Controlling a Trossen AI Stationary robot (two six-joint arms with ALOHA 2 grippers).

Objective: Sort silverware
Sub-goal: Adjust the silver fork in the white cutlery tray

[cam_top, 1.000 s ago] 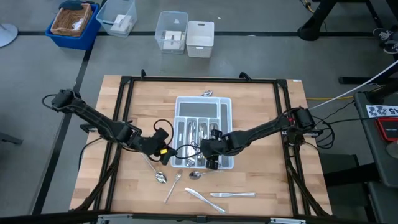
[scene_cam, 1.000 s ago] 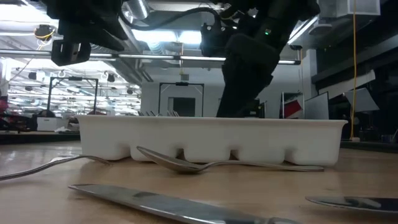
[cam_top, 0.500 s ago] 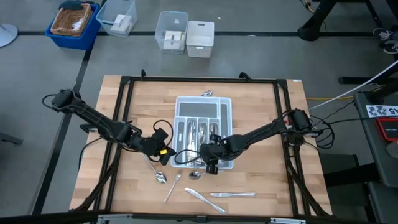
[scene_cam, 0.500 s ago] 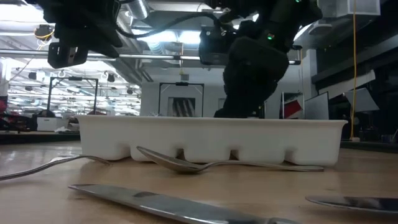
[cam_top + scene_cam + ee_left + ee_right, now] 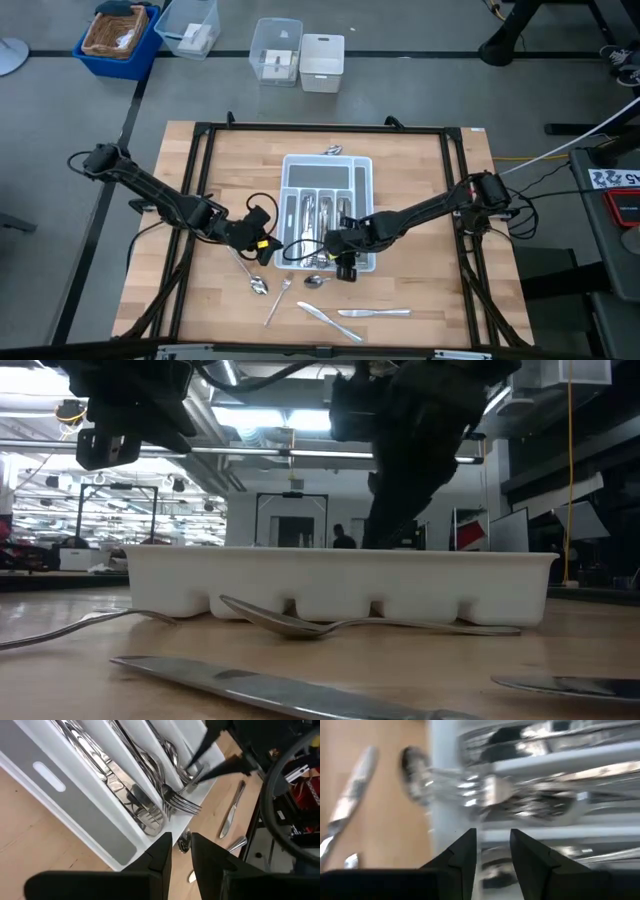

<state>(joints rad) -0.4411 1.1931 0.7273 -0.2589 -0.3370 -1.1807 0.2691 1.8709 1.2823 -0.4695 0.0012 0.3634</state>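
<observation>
The white tray [image 5: 287, 165] holds several pieces of silverware in its slots. A fork [image 5: 177, 802] lies across the tray's near end wall, its tines over the edge. My right gripper [image 5: 343, 268] hovers over that end, pointing steeply down. Its fingers are slightly apart, with nothing between them in its wrist view [image 5: 492, 836]. My left gripper [image 5: 268, 248] waits above the table by the tray's near left corner, nearly closed and empty [image 5: 181, 840]. A spoon [image 5: 317, 281], another spoon [image 5: 259, 284], a fork [image 5: 279, 299] and two knives [image 5: 327, 318] lie on the table. My right gripper stands to the right of the fork's neck [image 5: 192, 770] at the tray's near end. Whether a fingertip touches the fork, I cannot tell. Nothing is pinched between the fingers.
A lone silver piece [image 5: 332, 151] lies just beyond the tray's far end. A black frame [image 5: 205, 135] borders the wooden table. Bins and boxes [image 5: 298, 55] stand on the floor beyond the far edge. The low view shows the tray's near wall [image 5: 340, 585] behind a spoon [image 5: 300, 622].
My right gripper has stayed over the tray's near end and swung its wrist a little, first toward the near edge and then back, rising slightly. The left arm has kept still.
</observation>
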